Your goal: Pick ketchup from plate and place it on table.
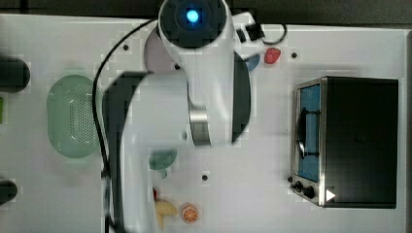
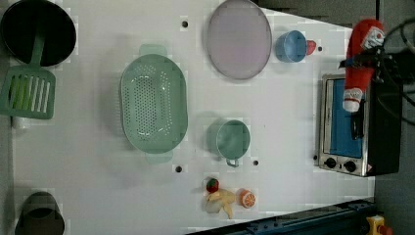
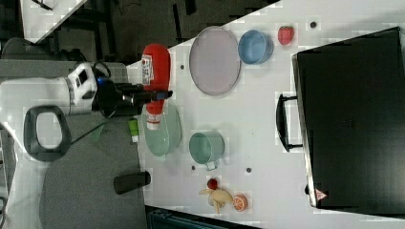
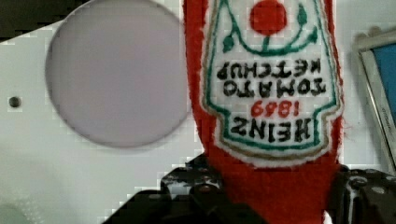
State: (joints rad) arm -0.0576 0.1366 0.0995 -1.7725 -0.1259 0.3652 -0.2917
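held high above the table (image 2: 293,147), clear of the plate (image 2: 239,38): the ketchup (image 3: 155,83), a plush heinz bottle, clenched near its neck by the gripper (image 3: 150,95). in the right view, fingers (image 3: 143,88) pressed on both sides of the red body just before the white cap, with the cap pointing to about 6 o'clock and the fat base to 12 o'clock. same grasp in the wrist view: ketchup (image 4: 271,93) filling the middle, label upside down, dark gripper (image 4: 275,205) parts closed around the narrow red part. probably taken at the neck because there the body is slimmest and soft, so the grip bites well.

plate bare now, in the left view lying at about 9 o'clock from the ketchup (image 2: 361,63), with the blue bowl (image 2: 289,46) and a strawberry (image 2: 311,47) between them. so pick step judged done, carry step in hand.

in the left view, bottle seen over the toaster oven (image 2: 359,125), but likely only by the angle of looking; true spot above the table hard to fix.

free white surface near the plate, between it and the green strainer (image 2: 154,103) and the green mug (image 2: 230,139). lowering needed there, away from the oven, then release. soft round body perhaps rolling a little if laid on its side.
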